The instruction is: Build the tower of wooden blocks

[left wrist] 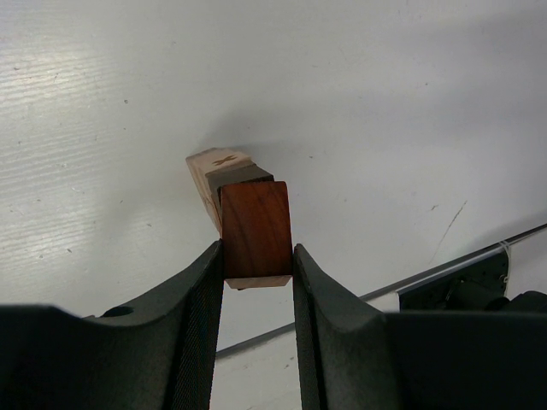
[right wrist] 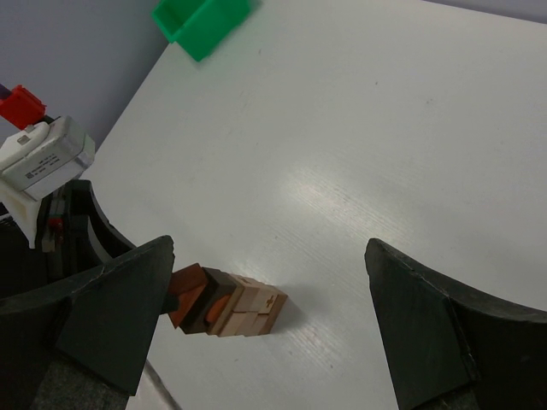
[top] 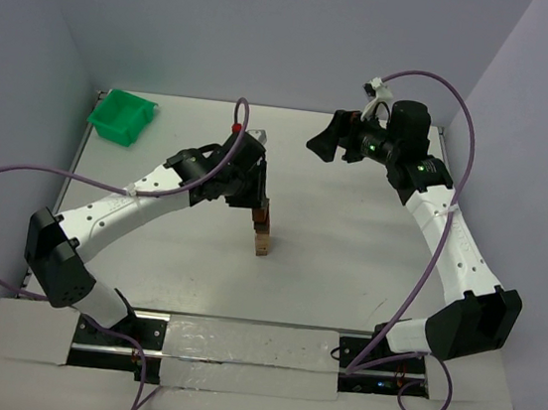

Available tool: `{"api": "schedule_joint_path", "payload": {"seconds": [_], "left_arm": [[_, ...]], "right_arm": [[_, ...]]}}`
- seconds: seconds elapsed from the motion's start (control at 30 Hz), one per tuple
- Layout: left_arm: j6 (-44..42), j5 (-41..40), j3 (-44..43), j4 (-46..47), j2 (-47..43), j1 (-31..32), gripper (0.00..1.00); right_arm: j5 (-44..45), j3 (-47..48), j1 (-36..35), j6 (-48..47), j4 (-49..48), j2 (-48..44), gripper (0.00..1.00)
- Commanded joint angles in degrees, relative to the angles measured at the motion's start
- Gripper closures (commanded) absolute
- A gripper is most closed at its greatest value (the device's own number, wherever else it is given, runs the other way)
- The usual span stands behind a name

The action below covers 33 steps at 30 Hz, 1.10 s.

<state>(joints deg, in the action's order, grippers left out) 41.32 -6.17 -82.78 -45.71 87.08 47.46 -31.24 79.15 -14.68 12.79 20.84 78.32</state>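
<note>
green bin (top: 122, 116): glossy plastic, open-topped with slanted walls, way off at 10 o'clock on the worktop (top: 347, 264), which is flat white with a faint brushed sheen.

left arm: white shell links with black joints. It reaches from its base at 7 o'clock up and in toward the middle, with the wrist bent so the fingers point down.

left gripper (left wrist: 256, 253): clamped on the reddish-brown block (left wrist: 256, 229), one dark ribbed finger pressed flat on each side of it.

reddish-brown block: smooth cuboid, fine grain showing, paler wood on its end face. It's the top piece of the tower.

tower (top: 264, 232): skinny upright stack near the centre of the worktop, just at 5 o'clock of the left wrist. Square-edged wooden pieces: a dark brown one sits right under the red one, and the light tan blocks (right wrist: 252, 309) are at the bottom, one with a small dark mark on its face.

right gripper (top: 328, 138): wide apart, nothing in it, up at 1 o'clock and well clear of the tower, pointing toward 9 o'clock.

right arm: same white and black build, rising from its base at 5 o'clock and folded back inward at the elbow.
</note>
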Motion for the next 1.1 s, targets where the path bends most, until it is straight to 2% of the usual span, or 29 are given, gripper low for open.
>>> {"api": "schedule_joint_path", "payload": {"seconds": [0.0,0.3,0.57,0.6,0.67,0.73,0.8,1.07], "left_arm": [[-0.71,-0.09,-2.88,0.45,0.78,0.2,0.92],[-0.7,0.46,-3.25,0.46,1.32,0.26,0.82],[-0.8,0.9,-3.7,0.71,1.51,0.18,0.6],[-0.8,0.99,-3.7,0.71,1.51,0.17,0.6],[-0.8,1.16,-3.84,0.85,1.6,0.17,0.52],[-0.88,1.25,-4.05,1.06,1.27,0.26,0.33],[-0.89,1.25,-4.05,1.21,0.96,0.21,0.25],[-1.56,0.64,-5.05,1.42,0.28,0.23,0.21]], "right_arm": [[-0.34,0.06,0.23,-0.05,-0.24,-2.39,0.0],[-0.82,-0.05,0.17,0.18,-0.27,-2.3,0.0],[-0.92,-0.06,0.17,0.3,-0.19,-2.3,0.0],[-0.92,-0.14,0.18,0.3,-0.19,-2.3,0.0],[-0.84,-0.14,0.22,0.25,-0.19,-2.39,0.0],[-0.84,-0.23,0.18,0.21,-0.19,-2.47,0.0],[-0.78,-0.23,0.17,0.21,-0.19,-2.47,0.0],[-0.54,-0.14,0.17,0.15,-0.1,-2.3,0.0]]}}
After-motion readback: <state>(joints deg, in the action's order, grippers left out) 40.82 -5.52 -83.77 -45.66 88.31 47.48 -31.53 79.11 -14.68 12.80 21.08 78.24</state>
